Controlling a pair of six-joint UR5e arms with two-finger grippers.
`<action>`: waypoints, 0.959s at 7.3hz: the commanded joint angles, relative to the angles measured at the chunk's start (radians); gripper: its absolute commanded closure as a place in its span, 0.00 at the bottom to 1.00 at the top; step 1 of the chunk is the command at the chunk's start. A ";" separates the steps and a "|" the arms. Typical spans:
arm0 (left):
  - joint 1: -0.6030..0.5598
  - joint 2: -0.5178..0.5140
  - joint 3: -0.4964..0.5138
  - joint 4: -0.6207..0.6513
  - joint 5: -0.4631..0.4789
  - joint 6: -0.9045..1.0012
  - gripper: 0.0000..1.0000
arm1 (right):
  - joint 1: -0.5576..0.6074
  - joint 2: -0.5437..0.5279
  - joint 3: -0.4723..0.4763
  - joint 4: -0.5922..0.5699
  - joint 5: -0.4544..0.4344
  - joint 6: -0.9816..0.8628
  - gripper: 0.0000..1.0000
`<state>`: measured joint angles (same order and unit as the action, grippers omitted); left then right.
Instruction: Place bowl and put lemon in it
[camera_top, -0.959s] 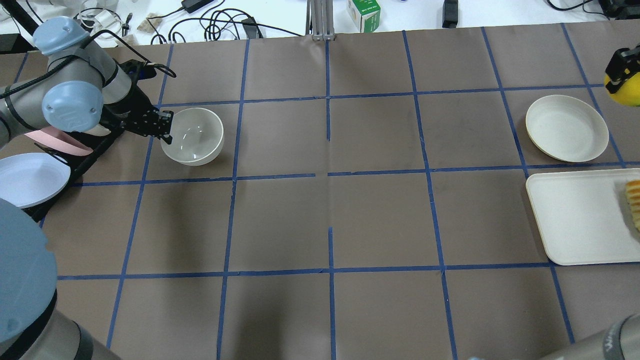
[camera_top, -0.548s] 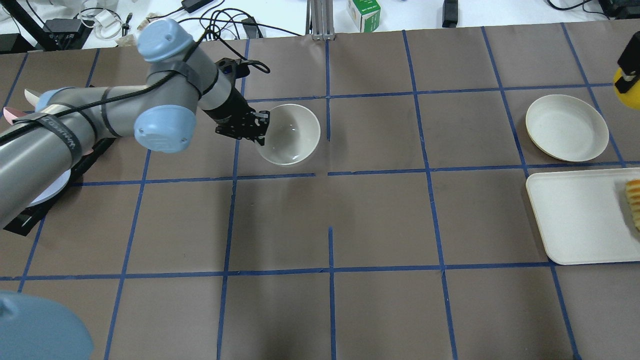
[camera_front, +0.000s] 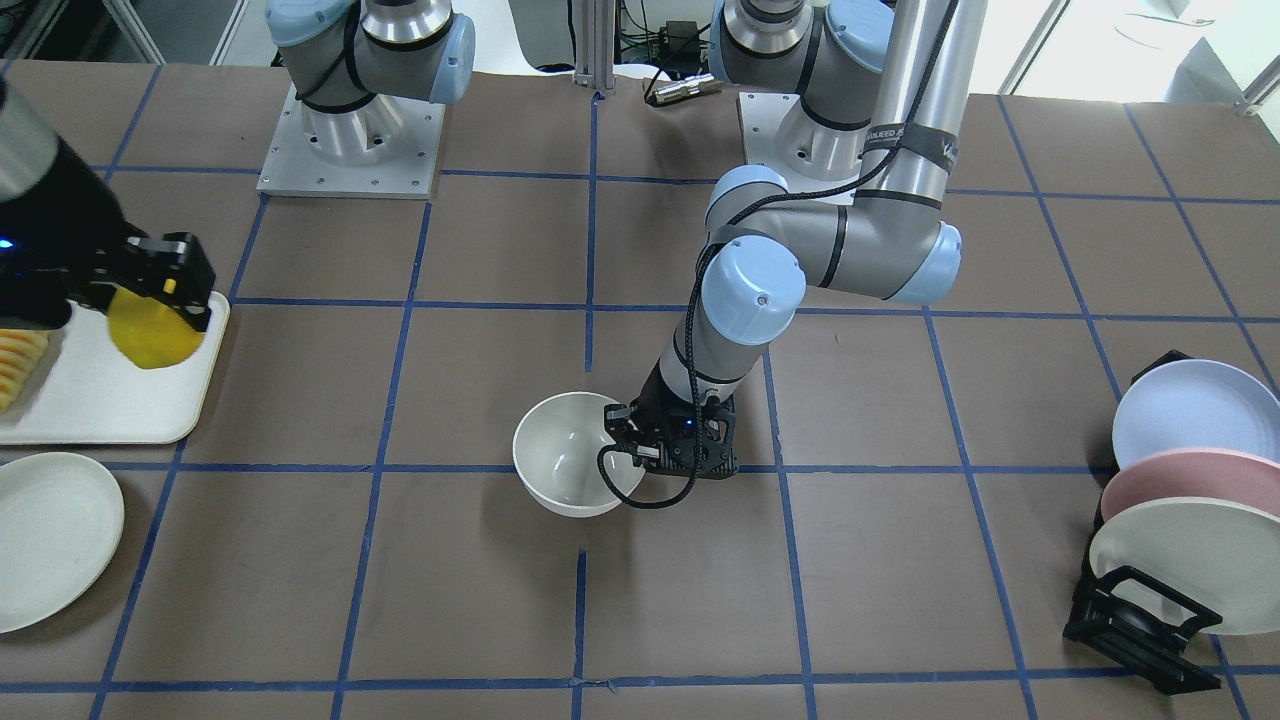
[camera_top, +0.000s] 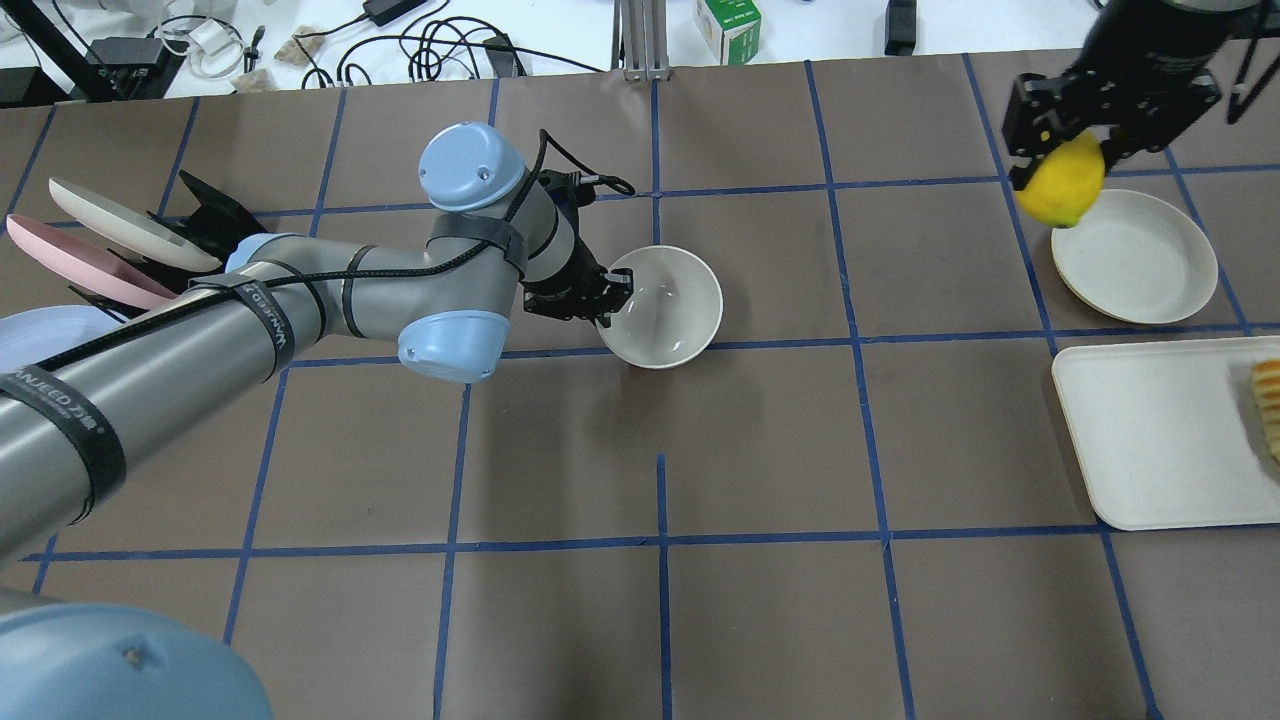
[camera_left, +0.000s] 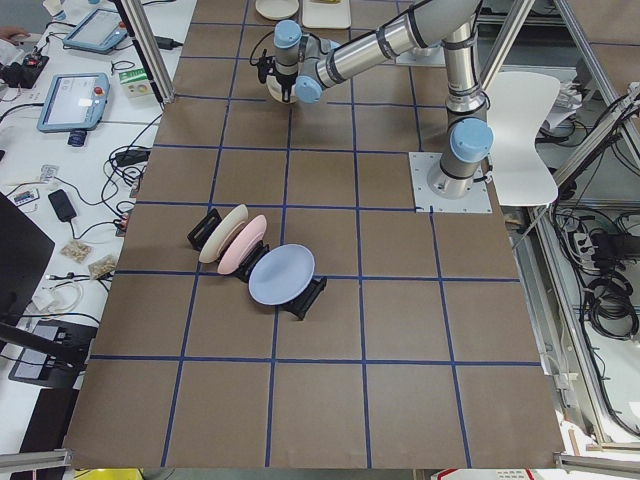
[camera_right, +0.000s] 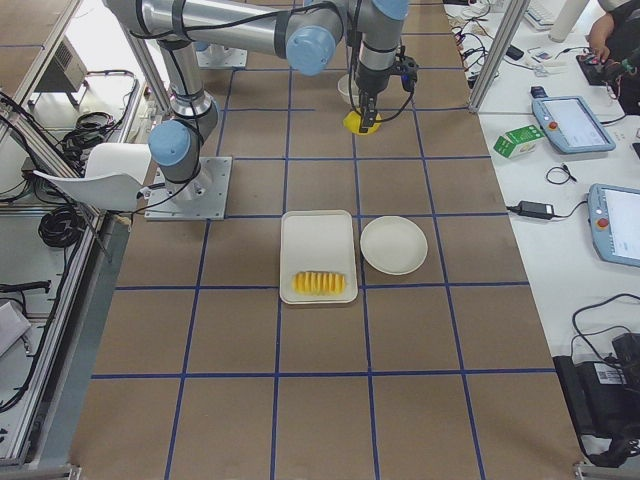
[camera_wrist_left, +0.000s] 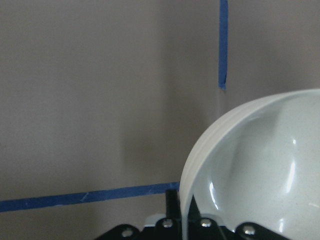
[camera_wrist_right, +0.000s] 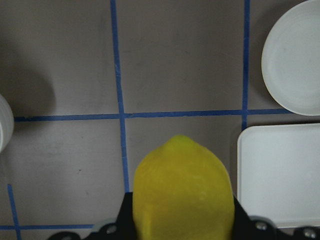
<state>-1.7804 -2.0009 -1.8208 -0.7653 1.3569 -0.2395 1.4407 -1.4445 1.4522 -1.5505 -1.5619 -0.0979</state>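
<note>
The off-white bowl is near the table's middle, held by its rim in my left gripper, which is shut on it. It also shows in the front view and the left wrist view. I cannot tell whether it rests on the table or hangs just above it. My right gripper is shut on the yellow lemon and holds it in the air at the cream plate's left edge. The lemon is at the bottom middle of the right wrist view and shows in the front view.
A shallow cream plate and a white tray with fruit slices lie at the right. A black rack with cream, pink and blue plates stands at the left. Brown paper with blue tape lines covers the table.
My left arm has carried the bowl rightward from beside the plate rack to near the table's middle. My right gripper has moved left with the lemon, in from the table's right edge.
</note>
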 joint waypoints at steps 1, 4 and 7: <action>-0.008 -0.013 -0.008 0.011 0.002 -0.012 1.00 | 0.233 0.030 -0.006 -0.051 -0.004 0.301 0.74; 0.019 0.034 0.020 -0.008 0.076 0.006 0.00 | 0.407 0.091 -0.006 -0.133 -0.007 0.570 0.74; 0.122 0.147 0.073 -0.277 0.128 0.190 0.00 | 0.420 0.146 -0.010 -0.202 -0.004 0.573 0.74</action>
<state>-1.7106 -1.9081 -1.7726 -0.9174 1.4512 -0.1454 1.8537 -1.3321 1.4418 -1.7029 -1.5660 0.4717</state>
